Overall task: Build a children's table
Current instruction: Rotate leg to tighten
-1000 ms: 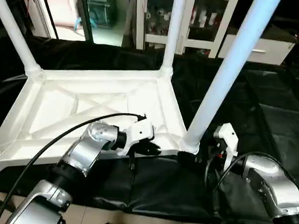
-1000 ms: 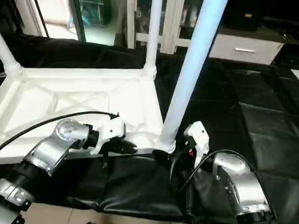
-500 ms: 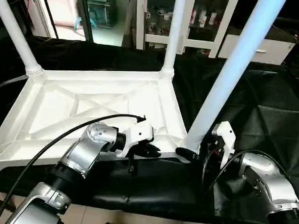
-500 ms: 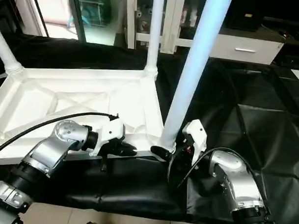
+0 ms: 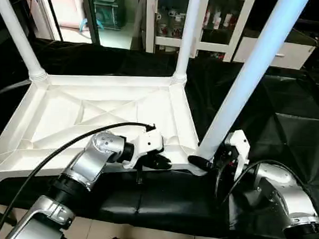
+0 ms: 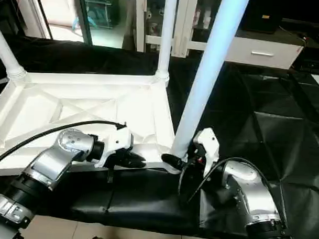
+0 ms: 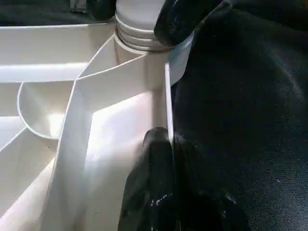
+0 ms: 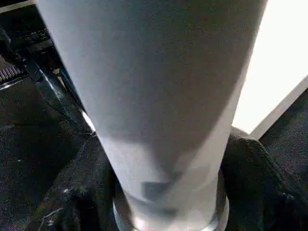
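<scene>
Beyond frame top, legs [image 5: 250, 75] cut off, contact unclear

Both forearms are silver metal with rounded, segmented housings. Each wrist carries a white plastic block. Left end effector [image 5: 159, 162] and right end effector [image 5: 206, 162] have black fingers. Black cables loop over each forearm.

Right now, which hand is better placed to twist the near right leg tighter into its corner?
The right hand: its fingers sit either side of the near right leg at its base. The left hand is shut on the table top rim, steadying it.
</scene>
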